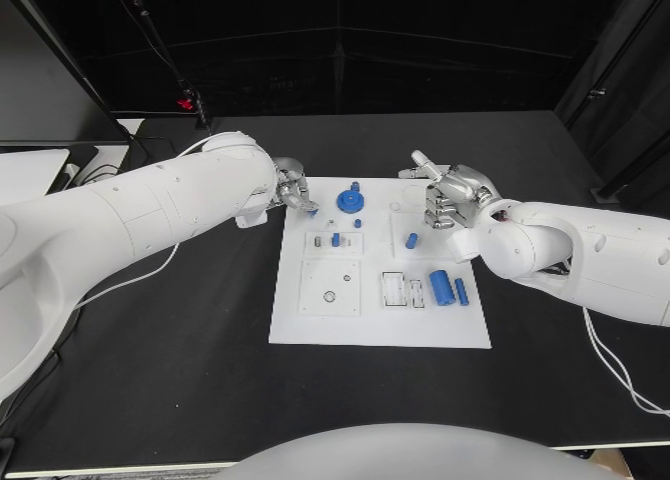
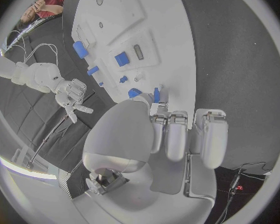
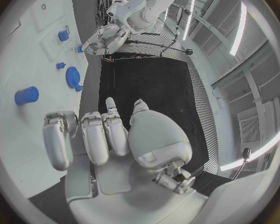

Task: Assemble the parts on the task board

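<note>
- The task board (image 1: 314,320) is seen flat in the middle of the black table (image 1: 162,380), with both arms brought in at its far end.
- A small blue part (image 2: 156,94) appears to be pinched at the fingertips of the left hand (image 1: 289,190), over the board's far left corner; it is probably held that way so it can be lowered into a seat.
- The right hand (image 1: 453,196) is poised above the far right corner, fingers curled and close together, nothing gripped as far as can be judged.
- The blue gear (image 1: 350,200) is left standing between the two hands, and a blue cylinder (image 1: 440,288) is left lying nearer the robot.
- The pinched piece is made plain in the left wrist view, and the head view also has it visible at the fingertips.
- The right hand's empty fingers (image 3: 93,139) are confirmed in the right wrist view.
</note>
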Controlling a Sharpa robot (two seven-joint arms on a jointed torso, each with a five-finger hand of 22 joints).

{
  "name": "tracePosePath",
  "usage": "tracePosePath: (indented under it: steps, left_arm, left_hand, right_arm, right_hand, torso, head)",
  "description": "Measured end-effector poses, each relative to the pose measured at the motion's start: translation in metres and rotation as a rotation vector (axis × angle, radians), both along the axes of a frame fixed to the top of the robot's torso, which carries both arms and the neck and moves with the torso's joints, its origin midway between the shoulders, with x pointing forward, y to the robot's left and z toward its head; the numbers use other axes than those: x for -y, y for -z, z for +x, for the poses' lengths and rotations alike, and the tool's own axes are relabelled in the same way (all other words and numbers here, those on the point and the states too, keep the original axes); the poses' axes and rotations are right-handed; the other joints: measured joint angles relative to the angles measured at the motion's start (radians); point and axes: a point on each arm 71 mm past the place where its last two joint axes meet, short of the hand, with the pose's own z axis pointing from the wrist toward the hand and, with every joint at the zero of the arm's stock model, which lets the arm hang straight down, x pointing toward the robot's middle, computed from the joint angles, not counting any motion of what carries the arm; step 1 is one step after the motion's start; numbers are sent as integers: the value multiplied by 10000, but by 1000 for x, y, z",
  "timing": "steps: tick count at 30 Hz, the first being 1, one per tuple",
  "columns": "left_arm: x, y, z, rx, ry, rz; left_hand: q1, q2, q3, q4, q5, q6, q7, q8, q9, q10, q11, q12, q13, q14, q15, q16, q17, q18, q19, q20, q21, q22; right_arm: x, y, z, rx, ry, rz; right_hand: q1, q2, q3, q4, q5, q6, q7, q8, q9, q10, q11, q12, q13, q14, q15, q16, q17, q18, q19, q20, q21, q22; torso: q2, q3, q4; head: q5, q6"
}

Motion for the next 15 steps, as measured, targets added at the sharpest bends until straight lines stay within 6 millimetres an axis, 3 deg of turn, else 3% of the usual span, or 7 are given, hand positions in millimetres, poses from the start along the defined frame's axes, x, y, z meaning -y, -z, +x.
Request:
tracePosePath:
  steps: [15]
  left_arm:
    - [-15, 2, -25, -536, 185, -794]
  left_hand:
    - [11, -12, 81, 56, 0, 21, 22, 25, 36, -2, 1, 11, -4, 0, 1, 0, 0, 1, 0, 0, 0, 0]
  right_arm:
    - [7, 0, 0, -6, 128, -59]
  right_hand:
    - [0, 0, 0, 0, 0, 0, 0, 0, 0, 0, 0, 0, 0, 0, 0, 0, 0, -1, 0, 0, 0, 0]
  torso:
    - [-19, 30, 39]
  head:
    - [78, -39]
